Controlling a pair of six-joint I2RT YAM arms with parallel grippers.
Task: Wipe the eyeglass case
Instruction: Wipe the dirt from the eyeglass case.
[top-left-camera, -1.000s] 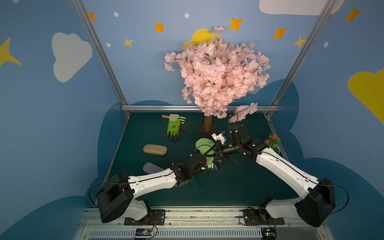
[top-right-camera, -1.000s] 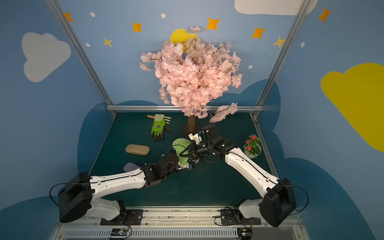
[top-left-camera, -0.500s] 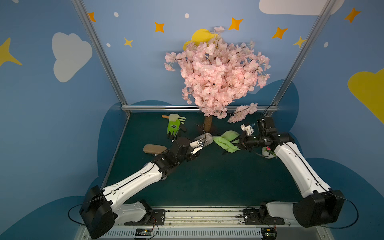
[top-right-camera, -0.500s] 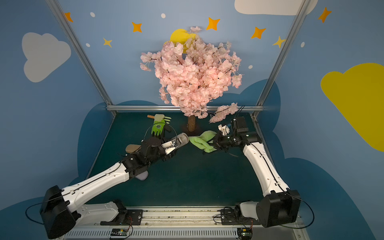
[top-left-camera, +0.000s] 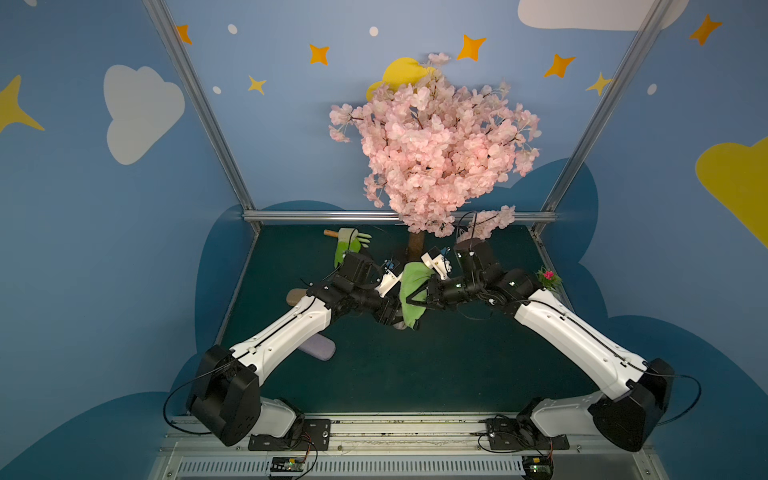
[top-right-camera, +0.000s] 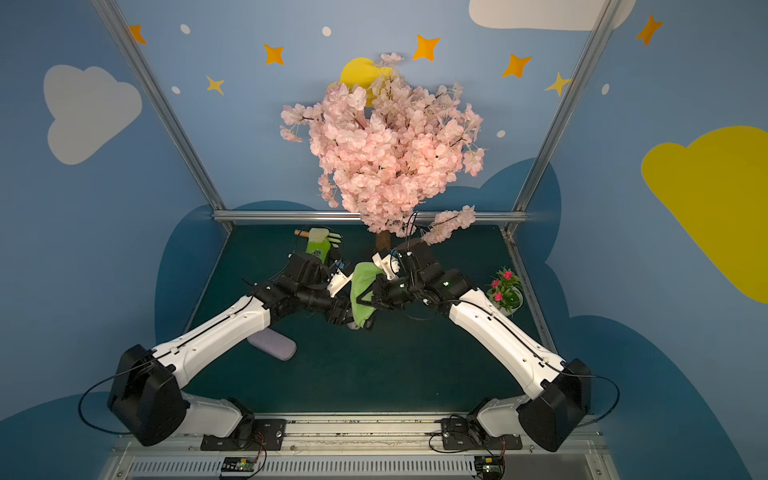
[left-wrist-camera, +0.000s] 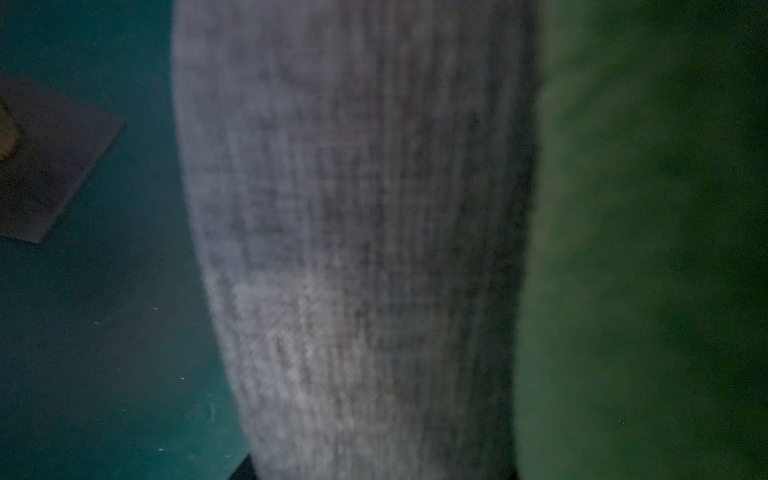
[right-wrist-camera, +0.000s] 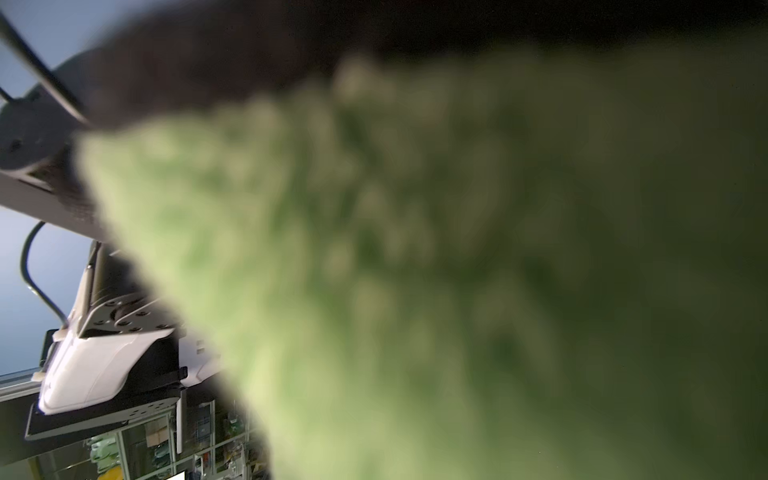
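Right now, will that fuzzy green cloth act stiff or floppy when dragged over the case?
Likely floppy: the fuzzy green cloth sags in folds around the right end effector. Its nappy surface probably grips rather than slides.

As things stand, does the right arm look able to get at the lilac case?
Probably not directly. The lilac case lies partly under the left arm, across the mat from the right arm, and the right gripper is shut on the green cloth.

Three eyeglass cases (top-left-camera: 320, 350) (top-left-camera: 296, 296) (left-wrist-camera: 353, 249), one cloth (top-left-camera: 411, 286), one glove (top-left-camera: 347, 249), one tree (top-left-camera: 432, 145)
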